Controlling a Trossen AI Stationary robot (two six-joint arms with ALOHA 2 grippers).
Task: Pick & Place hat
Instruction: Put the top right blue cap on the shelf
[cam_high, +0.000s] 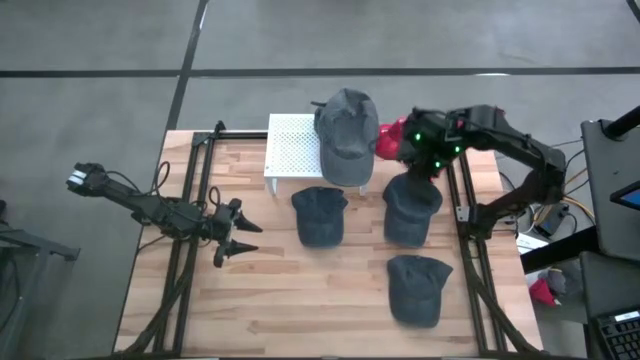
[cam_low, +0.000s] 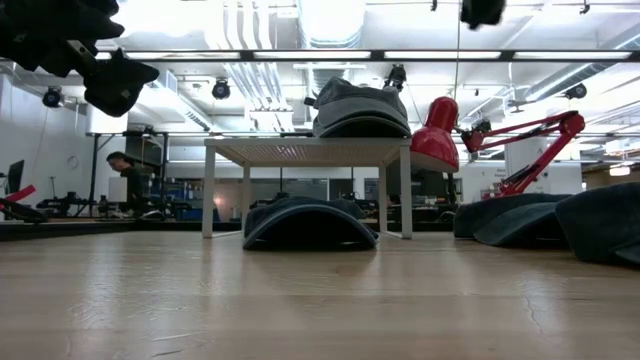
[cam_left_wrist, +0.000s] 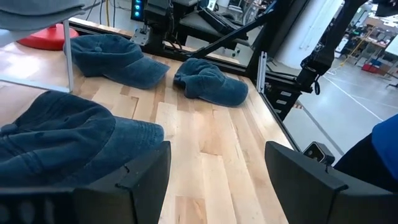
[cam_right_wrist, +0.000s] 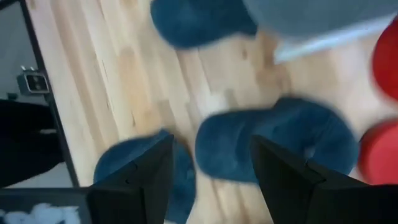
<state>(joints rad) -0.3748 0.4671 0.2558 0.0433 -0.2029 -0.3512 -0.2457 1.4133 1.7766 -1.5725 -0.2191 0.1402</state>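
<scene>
Above the hat (cam_high: 411, 210) by the red lamp (cam_high: 391, 142), right gripper (cam_high: 428, 170) hovers, jaws apart (probably empty); left gripper (cam_high: 236, 240) idles spread.

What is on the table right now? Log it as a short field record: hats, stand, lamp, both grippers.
hats on table: three dark blue caps
hat on stand: grey cap, on the white perforated stand
lamp: red lamp, beside the stand
left gripper: open, empty, over bare wood left of the caps
right gripper: open, empty, above the cap nearest the lamp
</scene>
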